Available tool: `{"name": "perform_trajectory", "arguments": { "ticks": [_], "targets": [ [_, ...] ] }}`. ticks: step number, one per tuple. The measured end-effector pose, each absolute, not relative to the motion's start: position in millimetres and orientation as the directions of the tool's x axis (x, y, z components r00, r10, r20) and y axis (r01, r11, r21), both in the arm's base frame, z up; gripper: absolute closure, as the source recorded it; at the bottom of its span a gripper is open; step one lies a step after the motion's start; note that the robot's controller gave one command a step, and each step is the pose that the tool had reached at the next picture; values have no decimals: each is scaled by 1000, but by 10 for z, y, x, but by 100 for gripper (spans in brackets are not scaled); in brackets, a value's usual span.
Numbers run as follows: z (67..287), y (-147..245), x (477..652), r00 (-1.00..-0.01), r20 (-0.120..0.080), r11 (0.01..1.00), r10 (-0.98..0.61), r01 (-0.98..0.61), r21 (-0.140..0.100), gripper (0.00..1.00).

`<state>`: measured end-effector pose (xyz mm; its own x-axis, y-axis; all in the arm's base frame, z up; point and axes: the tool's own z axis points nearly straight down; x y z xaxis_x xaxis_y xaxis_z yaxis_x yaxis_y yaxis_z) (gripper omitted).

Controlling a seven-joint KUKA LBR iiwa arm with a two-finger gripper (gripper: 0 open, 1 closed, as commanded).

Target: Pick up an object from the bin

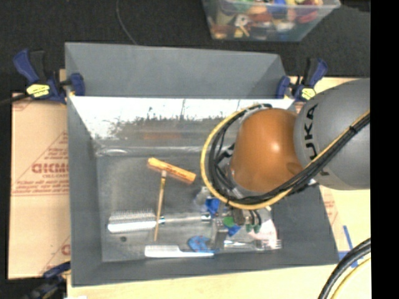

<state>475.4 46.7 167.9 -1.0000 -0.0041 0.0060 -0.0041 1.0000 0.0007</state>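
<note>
Low in bin [84,198] with gripper [240,222] over blue-green clutter [213,207], front right. Apart or together: cannot tell. No lift visible; grasp, lift to do.

Bin [84,185] matt grey metal; T-shaped tool [161,198] wood-like; orange wrist cover [265,148] smooth, glossy.

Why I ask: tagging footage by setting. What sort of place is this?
Likely a robotics lab's grasping rig: a KUKA arm reaches into a grey metal bin holding an orange T-shaped tool and a brush, with a clear tub of small toys behind.
</note>
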Motion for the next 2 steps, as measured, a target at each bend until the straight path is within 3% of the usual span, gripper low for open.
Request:
{"name": "perform_trajectory", "arguments": {
  "ticks": [1,2],
  "targets": [
    [1714,466,4773,-1000,-2,1000,-1,-1,1,0],
    [752,1509,5165,-979,-8,979,-206,-206,1,0]
  ]
}}
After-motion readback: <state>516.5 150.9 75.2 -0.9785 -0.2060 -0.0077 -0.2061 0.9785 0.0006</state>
